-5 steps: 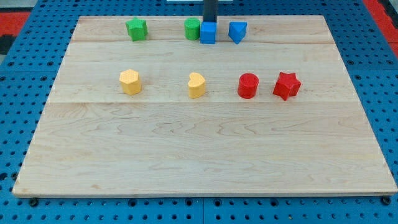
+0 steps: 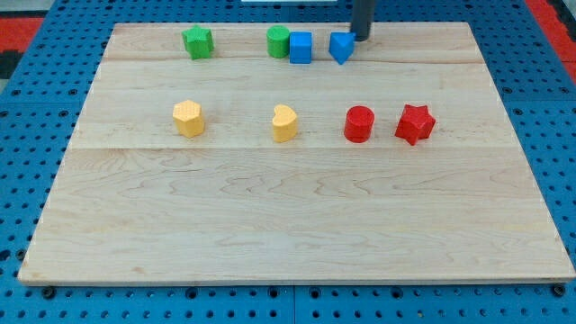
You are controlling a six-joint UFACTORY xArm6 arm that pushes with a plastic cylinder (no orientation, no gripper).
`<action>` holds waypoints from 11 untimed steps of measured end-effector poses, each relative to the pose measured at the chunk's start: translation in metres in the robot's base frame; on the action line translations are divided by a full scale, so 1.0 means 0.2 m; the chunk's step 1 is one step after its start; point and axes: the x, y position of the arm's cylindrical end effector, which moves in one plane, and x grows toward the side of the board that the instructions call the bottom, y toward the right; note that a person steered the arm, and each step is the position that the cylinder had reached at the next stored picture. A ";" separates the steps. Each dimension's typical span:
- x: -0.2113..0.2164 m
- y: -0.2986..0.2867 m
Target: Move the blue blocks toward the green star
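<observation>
Your smooth wooden board (image 2: 297, 225) lies on blue pegboard (image 2: 36, 162). My tip (image 2: 361, 37), a bare rod with no fingers, stands near the top edge, touching the angular blue block (image 2: 342, 46), beside the blue cube (image 2: 301, 47).

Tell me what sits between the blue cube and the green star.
In the camera view, one green block, touching the blue cube; from it to the green star the board is bare.
</observation>
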 end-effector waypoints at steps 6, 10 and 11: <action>0.24 -0.16; 0.34 0.10; 0.19 0.16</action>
